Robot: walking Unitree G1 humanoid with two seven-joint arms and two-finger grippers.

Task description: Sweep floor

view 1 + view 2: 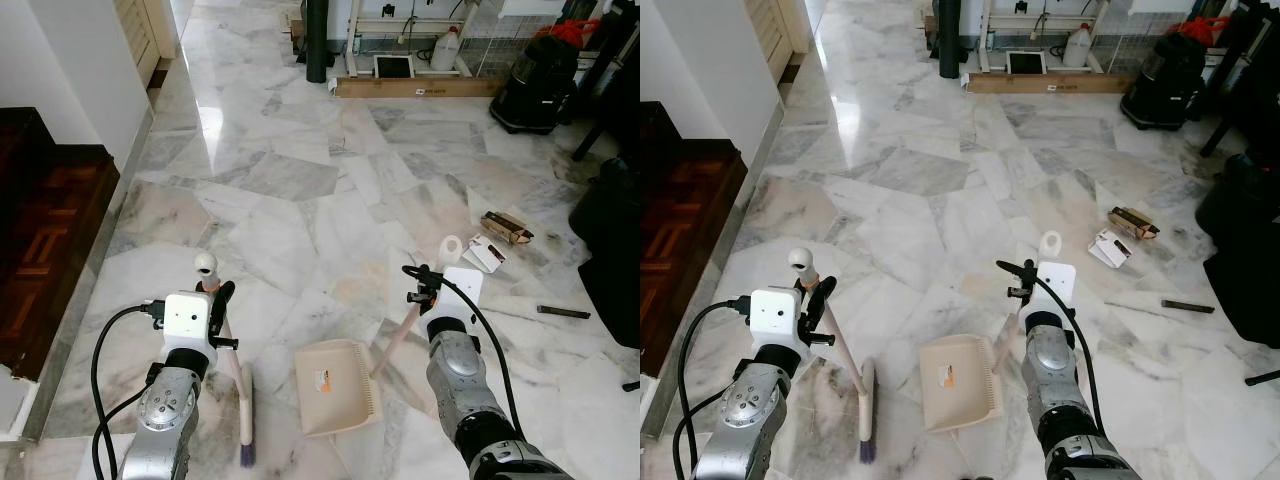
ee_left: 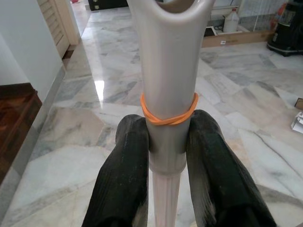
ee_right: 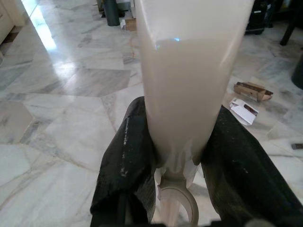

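Standing on a pale grey-veined marble floor (image 1: 300, 200) of irregular slabs, looking down over both silver arms. Left gripper (image 2: 165, 156) clamped tight on the cream plastic handle of a short broom (image 1: 232, 370), black fingers (image 2: 125, 179) pressed against both sides of the shaft just below a thin orange rubber band (image 2: 169, 116). Broom slanting down from the rounded handle tip near the left wrist to a brush head with dark purple bristles resting on the marble, low in the head views and just left of the dustpan. Right gripper (image 3: 182, 156) likewise closed firmly on the wide cream handle of a beige plastic dustpan (image 1: 335, 385), one black finger (image 3: 125, 156) on each flank of the handle. Pan lying flat on the floor between the two arms, toothed edge along its right side, small orange label at its centre, handle rising up and to the right toward the right wrist.

Further right on the marble, a small brown cardboard box (image 1: 506, 227) lying beside a white folded paper packet (image 1: 486, 253), the two just apart, and a thin dark strip (image 1: 563, 312) nearer the right edge. Dark red-brown wooden steps (image 1: 45, 240) along the left. At the far end, a black canister vacuum cleaner (image 1: 535, 80), a white plastic jug (image 1: 445, 50) and a long brown cardboard carton (image 1: 415, 87) under white furniture legs.
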